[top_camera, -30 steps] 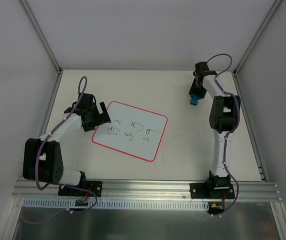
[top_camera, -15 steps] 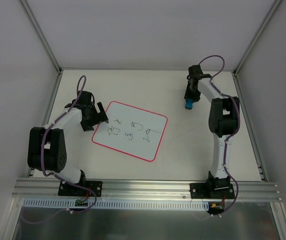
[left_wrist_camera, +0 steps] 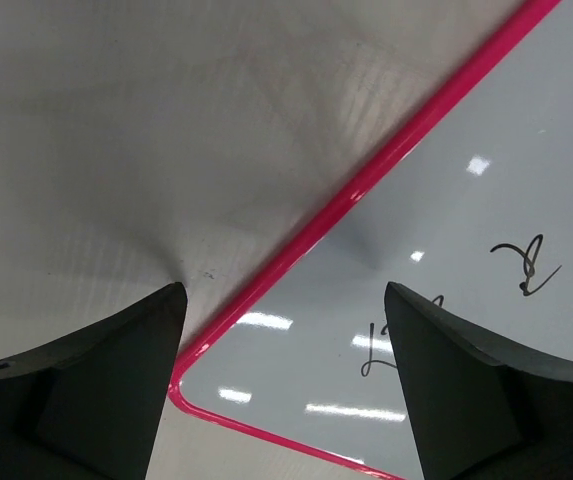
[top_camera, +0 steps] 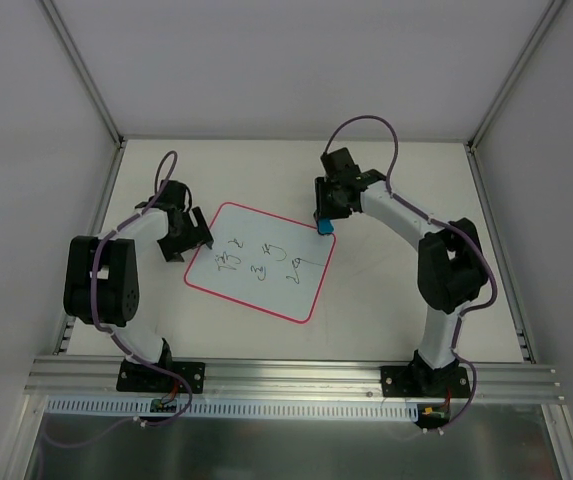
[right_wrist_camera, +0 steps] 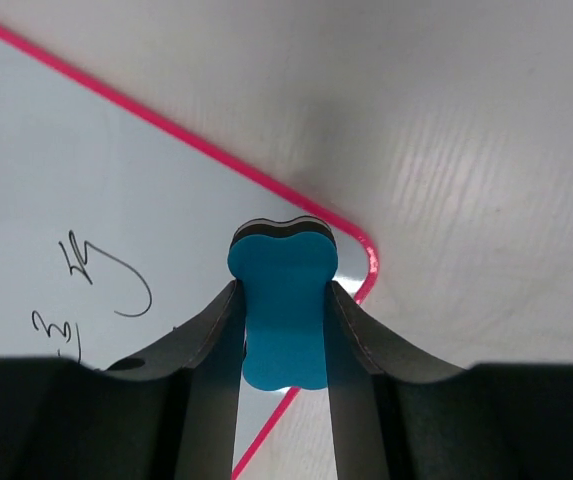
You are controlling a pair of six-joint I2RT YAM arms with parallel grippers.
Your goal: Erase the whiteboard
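Note:
The whiteboard lies flat on the table, white with a pink rim and dark scribbles in its middle. My right gripper is shut on a blue eraser, which sits over the board's far right corner. In the right wrist view the eraser stands between my fingers just inside the pink corner. My left gripper is open and straddles the board's left edge. In the left wrist view the pink rim runs between my two fingers.
The pale table has metal rails along its left and right edges. White walls close in the back and sides. The arm bases sit on the aluminium bar at the near edge.
My right arm has swung left from the far right corner of the table, carrying the eraser onto the board's far right corner. My left gripper has stayed near the board's left edge, turning a little.

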